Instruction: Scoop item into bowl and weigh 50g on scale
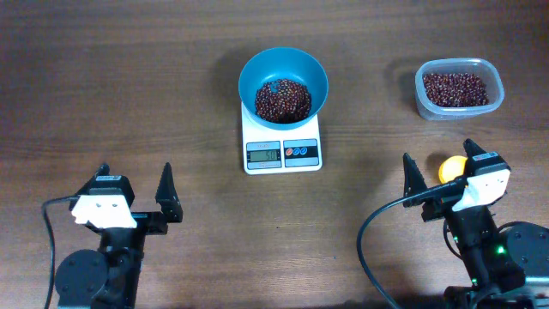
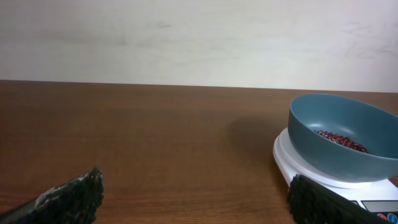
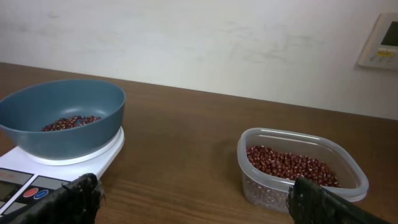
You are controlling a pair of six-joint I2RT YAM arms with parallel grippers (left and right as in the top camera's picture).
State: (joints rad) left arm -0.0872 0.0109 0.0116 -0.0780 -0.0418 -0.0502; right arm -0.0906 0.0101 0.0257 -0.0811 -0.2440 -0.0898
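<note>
1. Nearest, two of them: left gripper (image 1: 135,174) and right gripper (image 1: 439,156), both released and holding nothing. They sit well apart from the scale (image 1: 282,153), likely so nothing disturbs its reading.
2. One scale stands mid-surface (image 1: 129,86), with its display facing the robot.
3. One bowl (image 1: 250,73) sits on the scale, holding beans (image 1: 283,100) for weighing.
4. One clear tub (image 1: 422,86) of spare beans sits far right.

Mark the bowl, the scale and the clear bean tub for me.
bowl (image 1: 283,64): overhead view, bare upper inner wall.
scale (image 1: 263,154): overhead view, on its display.
clear tub (image 3: 267,188): right wrist view, near front wall.
</note>
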